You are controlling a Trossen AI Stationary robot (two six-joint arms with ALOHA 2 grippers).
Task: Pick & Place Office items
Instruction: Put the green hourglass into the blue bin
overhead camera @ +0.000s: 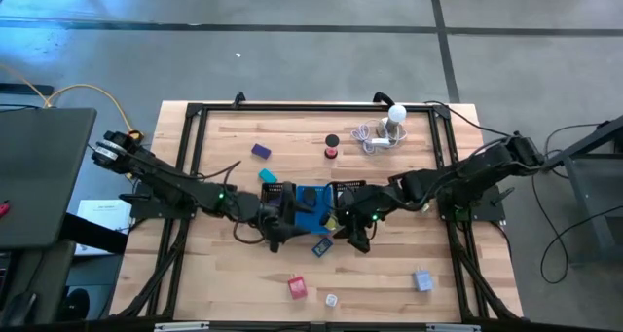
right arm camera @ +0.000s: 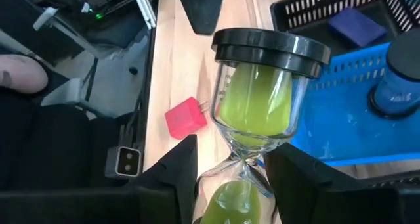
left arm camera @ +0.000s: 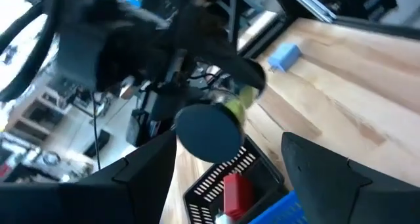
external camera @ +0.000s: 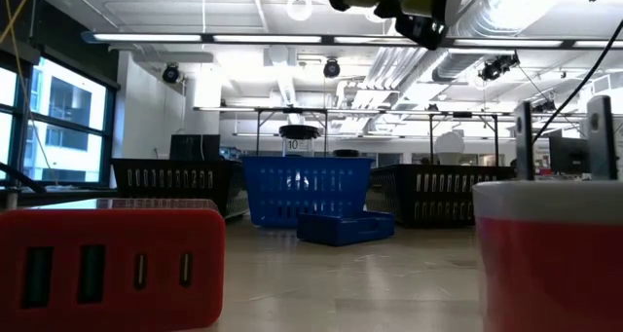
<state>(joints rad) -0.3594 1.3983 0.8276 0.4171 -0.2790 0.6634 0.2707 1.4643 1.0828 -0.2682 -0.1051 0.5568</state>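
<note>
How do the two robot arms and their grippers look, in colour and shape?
Both arms are black, built of jointed segments, with small green lights near the wrists. The left gripper and right gripper each end in two dark, flat, wedge-shaped fingers. Thin black cables run along the arms.

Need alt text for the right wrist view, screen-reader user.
The right gripper holds a green-sand hourglass by its narrow waist, above the wooden table. A blue tray and black mesh tray sit beyond it, a red charger block to the other side.
</note>
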